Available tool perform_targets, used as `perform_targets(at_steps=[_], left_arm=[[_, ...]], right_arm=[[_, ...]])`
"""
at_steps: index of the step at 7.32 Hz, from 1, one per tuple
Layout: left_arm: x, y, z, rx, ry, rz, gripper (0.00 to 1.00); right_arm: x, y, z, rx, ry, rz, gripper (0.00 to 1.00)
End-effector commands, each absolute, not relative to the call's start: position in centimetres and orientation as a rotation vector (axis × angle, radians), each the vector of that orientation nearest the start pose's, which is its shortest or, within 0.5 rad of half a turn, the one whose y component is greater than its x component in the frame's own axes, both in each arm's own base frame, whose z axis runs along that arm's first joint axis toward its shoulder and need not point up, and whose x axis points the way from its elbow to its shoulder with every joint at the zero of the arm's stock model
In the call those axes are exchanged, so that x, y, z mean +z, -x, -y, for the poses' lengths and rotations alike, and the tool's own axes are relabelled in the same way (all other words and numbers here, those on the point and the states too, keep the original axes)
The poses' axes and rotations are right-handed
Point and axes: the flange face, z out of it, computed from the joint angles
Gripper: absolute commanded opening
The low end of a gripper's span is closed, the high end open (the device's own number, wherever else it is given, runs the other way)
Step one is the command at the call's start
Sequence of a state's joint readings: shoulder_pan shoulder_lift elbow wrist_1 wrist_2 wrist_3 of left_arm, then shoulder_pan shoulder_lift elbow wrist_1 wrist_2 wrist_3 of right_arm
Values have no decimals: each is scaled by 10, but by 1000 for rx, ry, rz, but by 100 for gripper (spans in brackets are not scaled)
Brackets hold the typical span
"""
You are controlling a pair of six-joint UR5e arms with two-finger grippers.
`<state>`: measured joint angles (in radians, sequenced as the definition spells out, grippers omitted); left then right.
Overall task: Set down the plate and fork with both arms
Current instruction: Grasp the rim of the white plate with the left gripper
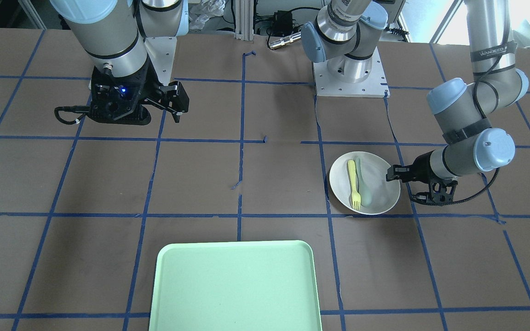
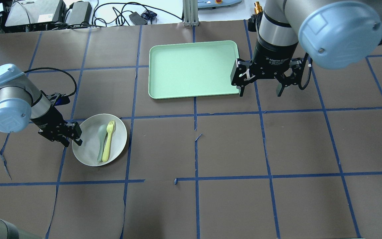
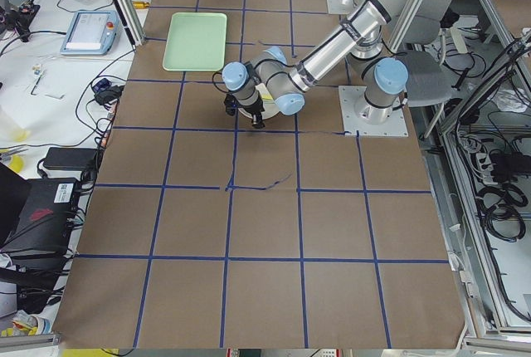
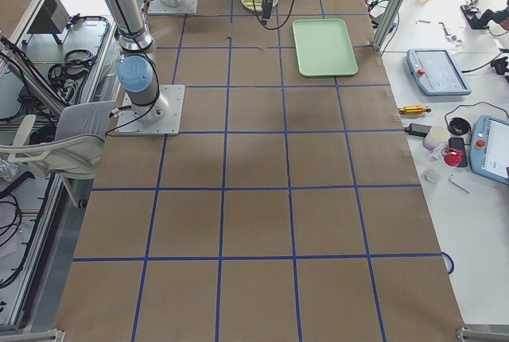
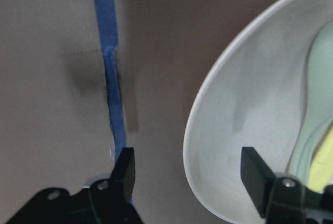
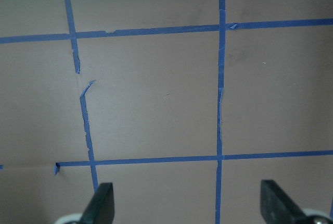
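The off-white plate (image 2: 88, 147) lies on the table's left half and holds the pale-yellow fork (image 2: 108, 141) beside a grey-green spoon (image 2: 100, 141). In the front view the plate (image 1: 380, 184) and fork (image 1: 353, 183) are at the right. My left gripper (image 2: 73, 136) is low at the plate's left edge and open. In the left wrist view (image 5: 190, 174) one finger is over the table and the other over the plate's (image 5: 234, 114) inside, with the rim between them. My right gripper (image 2: 260, 91) is open and empty, hanging above the table by the tray's right corner.
The light-green tray (image 2: 192, 68) lies at the far middle of the table, and also shows in the front view (image 1: 235, 285). Blue tape lines cross the brown table cover. The right wrist view shows table and tape below the open fingers (image 6: 101, 203), and the tray's edge at the top.
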<state>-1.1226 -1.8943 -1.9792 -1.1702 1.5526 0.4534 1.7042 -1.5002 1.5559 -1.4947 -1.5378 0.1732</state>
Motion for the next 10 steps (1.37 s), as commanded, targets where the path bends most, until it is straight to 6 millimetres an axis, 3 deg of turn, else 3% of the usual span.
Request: perform_targets(at_steps=[1,3,6,8,9,10], left_arm=[[175,-90,501,480,-2,-3270,0],[184,-92,506,437,-2,-3264,0],[250,-94,549,363,91,-3374,0],[269,-87,560,343,215,-3444,0],[283,-67,580,306,321,-3466,0],[303,-11,610,271,351,-3475,0]], right_arm=[[452,-203,485,214,-66,-3122,100],[453,-202,485,210,-56,-3128,100],[452,-202,484,220,-56,-3128,100],[451,-203,484,226,-56,-3122,100],[452,-203,484,223,-56,-3124,100],[452,-202,484,222,-53,-3128,100]])
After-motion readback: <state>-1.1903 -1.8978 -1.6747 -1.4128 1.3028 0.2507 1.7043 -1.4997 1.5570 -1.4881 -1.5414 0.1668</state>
